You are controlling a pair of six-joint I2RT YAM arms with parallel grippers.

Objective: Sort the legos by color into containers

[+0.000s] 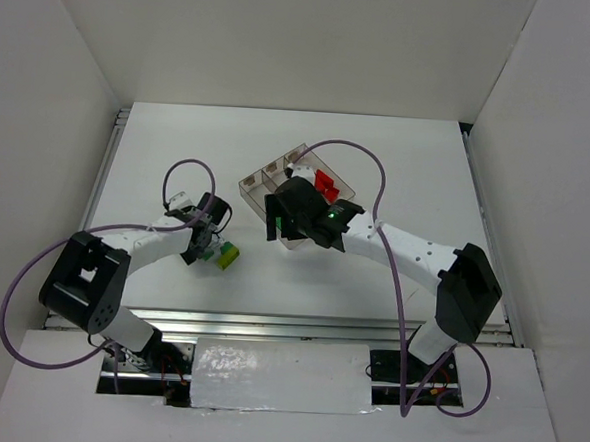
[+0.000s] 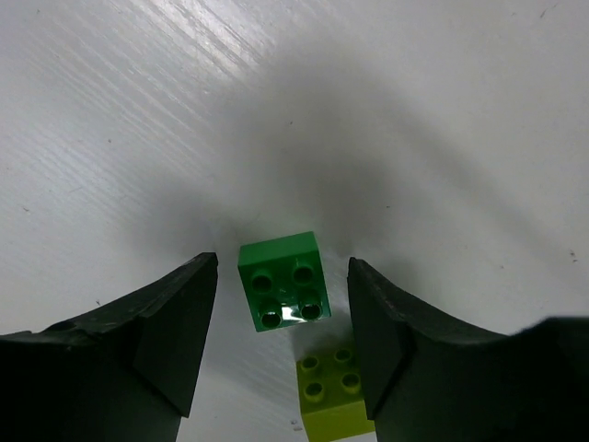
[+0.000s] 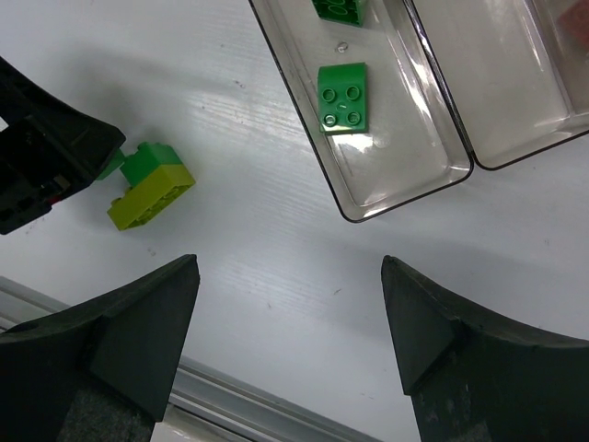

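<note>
My left gripper (image 2: 283, 308) is open, low over the table, with a dark green lego (image 2: 281, 281) lying between its fingertips, untouched. A yellow-green lego (image 2: 333, 391) lies just behind it, by the right finger. In the top view this gripper (image 1: 203, 247) sits left of the yellow-green lego (image 1: 229, 255). My right gripper (image 3: 290, 313) is open and empty, above bare table near the clear tray's near end (image 3: 405, 198). One compartment holds two dark green legos (image 3: 343, 97). Red legos (image 1: 325, 183) lie in another compartment of the tray (image 1: 252, 183).
The right wrist view shows the left gripper's body (image 3: 46, 166) next to the three loose legos (image 3: 152, 195). A metal rail (image 3: 276, 410) runs along the table's near edge. White walls enclose the table.
</note>
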